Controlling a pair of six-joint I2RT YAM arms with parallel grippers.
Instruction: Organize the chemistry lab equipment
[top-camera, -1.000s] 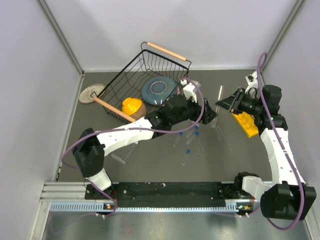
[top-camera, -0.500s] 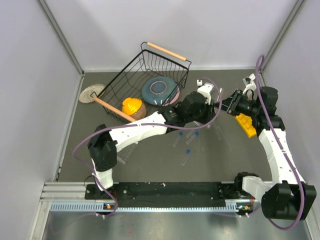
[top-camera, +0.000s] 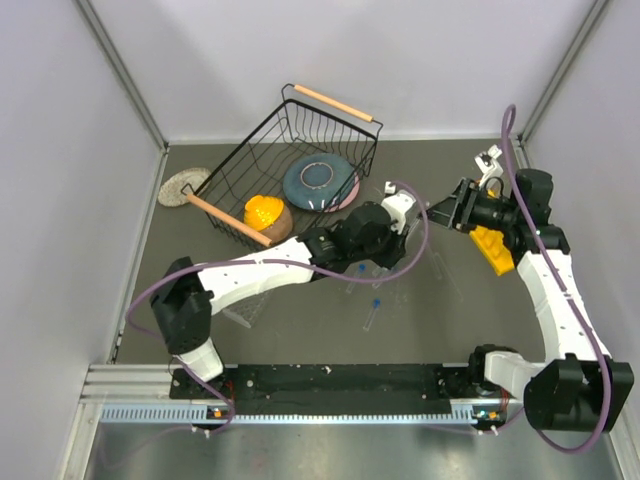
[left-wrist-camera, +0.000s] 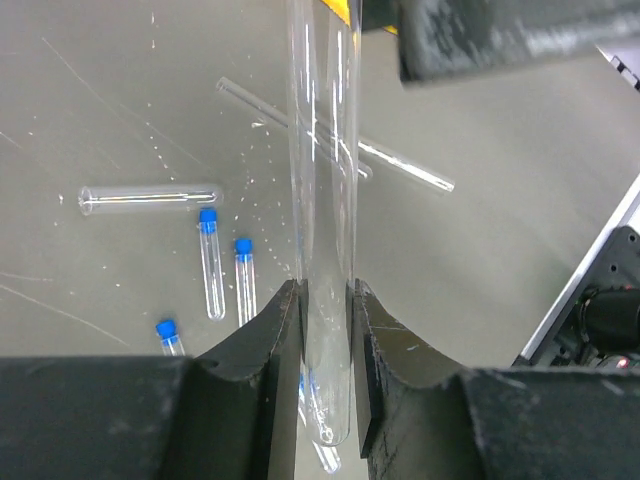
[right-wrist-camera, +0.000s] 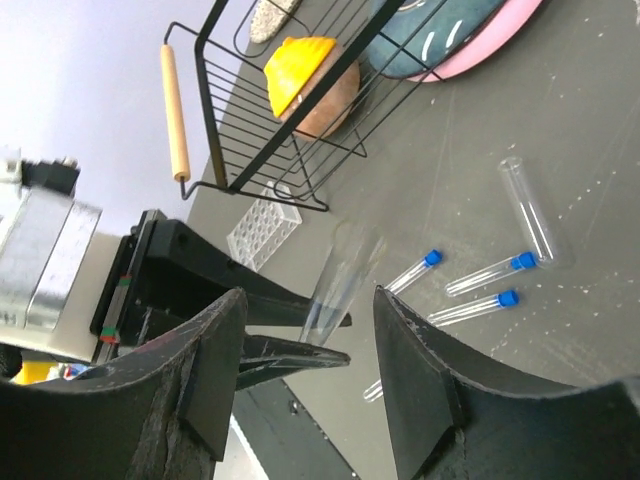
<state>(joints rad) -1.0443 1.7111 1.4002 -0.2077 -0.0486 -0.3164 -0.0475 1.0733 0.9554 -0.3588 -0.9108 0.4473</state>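
Since a second ago the left gripper (left-wrist-camera: 325, 300) has closed in from wide to narrow and now clamps a large clear tube (left-wrist-camera: 325, 180) near its rounded bottom, while the right gripper (right-wrist-camera: 310, 295) has gone from pinched to spread, its fingers (right-wrist-camera: 215, 370) standing either side of that tube with a gap on both sides. At the far left of the dark table (top-camera: 450, 320) lies a round woven mat (top-camera: 183, 186). Next comes the clear rectangular rack (right-wrist-camera: 262, 230), resting flat beside the left arm's forearm. Behind it sits the black wire basket (top-camera: 300, 130), with the orange bowl (top-camera: 262, 212) and blue plate (top-camera: 318, 183) inside. In the middle, below the held tube, four small blue-capped tubes (left-wrist-camera: 210, 270) lie loose on the table, close together but apart, and an uncapped tube (left-wrist-camera: 150, 198) lies flat just beyond them. A long glass rod (left-wrist-camera: 400, 165) lies slanted on the surface behind the held tube. At the right, the yellow holed rack (top-camera: 492, 248) rests on the table against the right arm
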